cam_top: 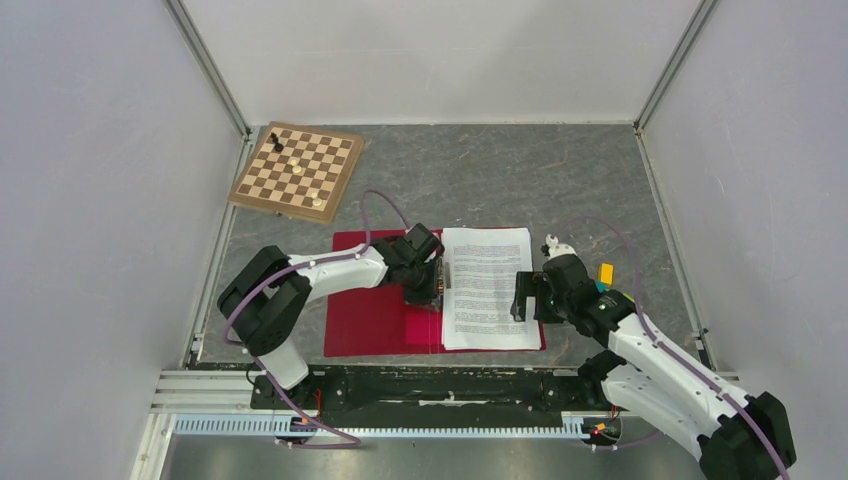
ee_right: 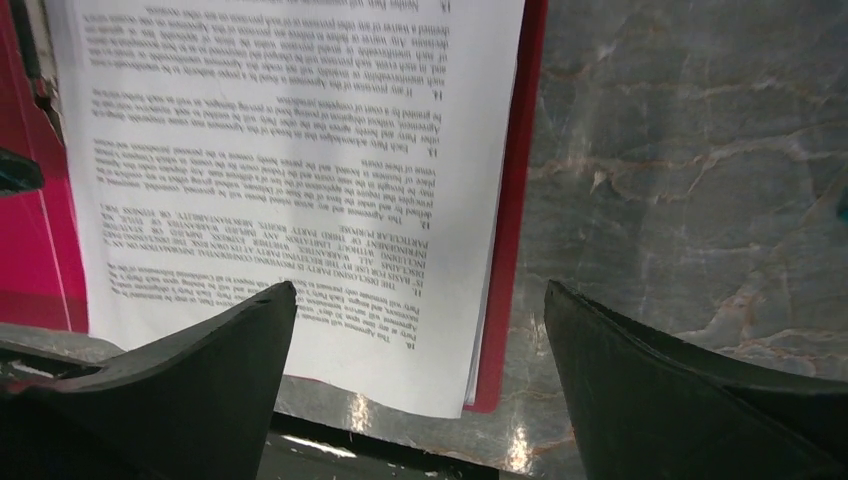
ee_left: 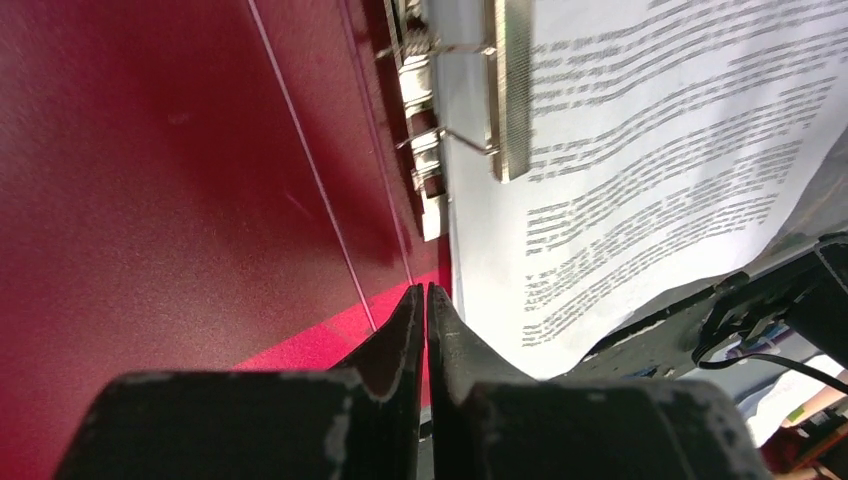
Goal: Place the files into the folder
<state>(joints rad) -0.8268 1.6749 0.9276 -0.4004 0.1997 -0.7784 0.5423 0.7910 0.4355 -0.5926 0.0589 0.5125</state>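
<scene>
While looking at the middle of the worktop, find the files: white sheets with black print, lying flat on the 3 o'clock half of the open red folder. Seem to sit straight, with a thin red edge showing at 3 o'clock. Note the metal clip by the spine, lying over the 9 o'clock edge of the sheets; cannot tell if pressed tight.

Left jaws: squeezed together, holding nothing, tips down by the spine just beside the clip. Right jaws: spread wide, holding nothing, hanging over the 3 o'clock edge of the sheets.

Probably time to lock the sheets in and close the cover. To do it well, push the clip down slowly, keep the sheets from sliding, and check that no corner pokes past the red. Then lift the 9 o'clock cover by its outer edge and fold it over gently.

Leave alone the chessboard at 10 o'clock, well apart.
</scene>
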